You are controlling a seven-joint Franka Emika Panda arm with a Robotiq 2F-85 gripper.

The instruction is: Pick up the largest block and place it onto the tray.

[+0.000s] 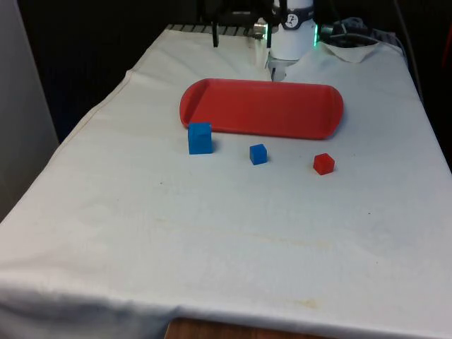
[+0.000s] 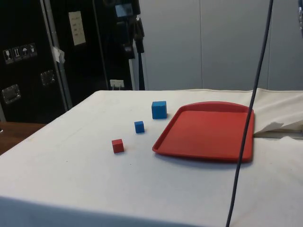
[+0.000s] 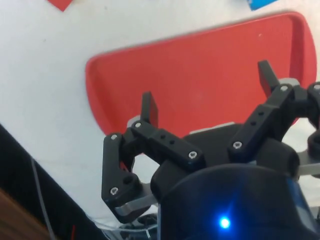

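White cloth (image 1: 212, 233) covers the table. Red tray (image 1: 261, 107) sits toward far end, nothing on it. Three blocks in a row just in front of tray's near edge, all apart from each other: large blue block (image 1: 200, 138) at front view's left, almost touching tray rim; small blue block (image 1: 258, 154) in the middle; small red block (image 1: 323, 163) at front view's right. Gripper (image 3: 207, 95) hangs above the tray per wrist view, fingers (image 3: 148, 107) spread wide apart, nothing btwn them. Well clear of large blue block.
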